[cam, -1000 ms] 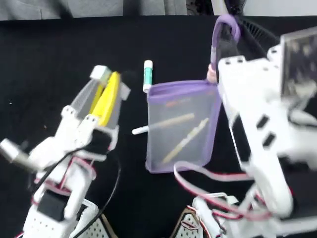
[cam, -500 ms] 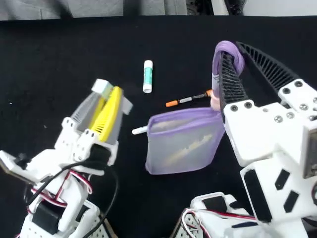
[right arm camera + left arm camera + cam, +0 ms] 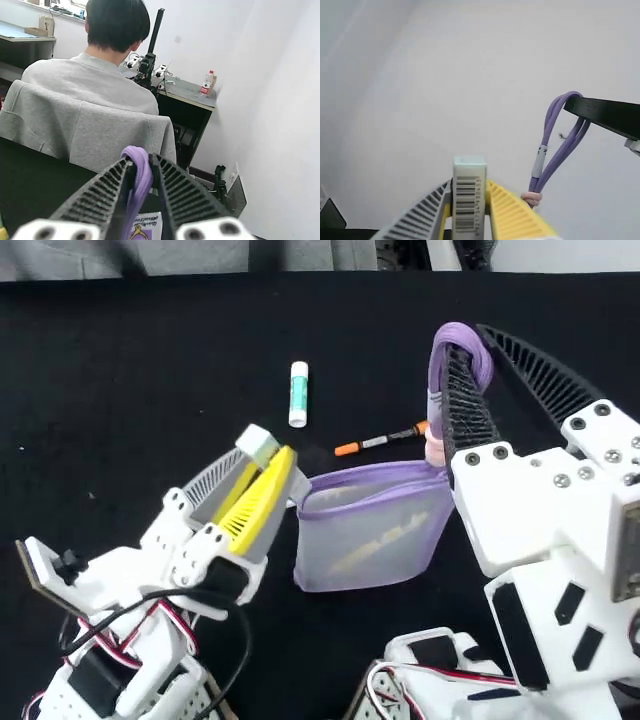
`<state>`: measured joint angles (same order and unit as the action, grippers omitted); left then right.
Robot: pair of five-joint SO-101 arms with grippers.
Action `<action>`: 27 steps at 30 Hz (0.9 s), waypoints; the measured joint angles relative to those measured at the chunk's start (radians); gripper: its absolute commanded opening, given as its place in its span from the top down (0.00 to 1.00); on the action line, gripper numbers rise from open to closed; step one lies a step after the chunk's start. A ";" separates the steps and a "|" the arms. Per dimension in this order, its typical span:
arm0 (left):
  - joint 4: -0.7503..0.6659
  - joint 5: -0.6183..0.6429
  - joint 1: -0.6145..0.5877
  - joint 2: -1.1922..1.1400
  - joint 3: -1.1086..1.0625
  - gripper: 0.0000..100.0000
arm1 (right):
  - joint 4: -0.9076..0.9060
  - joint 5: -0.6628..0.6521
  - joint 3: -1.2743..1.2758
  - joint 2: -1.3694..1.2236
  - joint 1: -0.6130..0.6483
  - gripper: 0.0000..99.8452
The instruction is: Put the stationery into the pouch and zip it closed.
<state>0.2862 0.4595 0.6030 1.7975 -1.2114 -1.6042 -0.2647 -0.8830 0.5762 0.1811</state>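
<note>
Over the black worktop (image 3: 120, 360) the purple pouch (image 3: 370, 535) is held up by its strap (image 3: 455, 338), my right hand (image 3: 458, 352) clenched on that loop. My left hand (image 3: 265, 455) grips the eraser (image 3: 469, 200) just beside the pouch's mouth. My call: keep the mouth open, steer straight in, release only once inside. Glue stick (image 3: 298, 393) and orange pen (image 3: 378, 442) lie beyond. Behind, a white wall and a desk (image 3: 192, 97) with a bottle (image 3: 205, 83).
</note>
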 measured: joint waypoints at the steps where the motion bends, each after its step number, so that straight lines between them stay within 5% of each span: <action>1: 0.008 0.000 0.014 0.000 0.000 0.97 | 0.000 0.000 0.000 0.000 0.000 0.99; 14: 0.048 -0.074 0.066 -0.008 -0.014 0.97 | 0.000 0.000 0.000 0.000 0.000 0.99; 27: -0.097 -0.199 0.146 -0.005 -0.130 0.97 | 0.000 0.000 0.000 0.000 0.000 0.99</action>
<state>0.1895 0.2601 0.7488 1.7929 -1.3418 -1.6042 -0.2647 -0.8830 0.5762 0.1811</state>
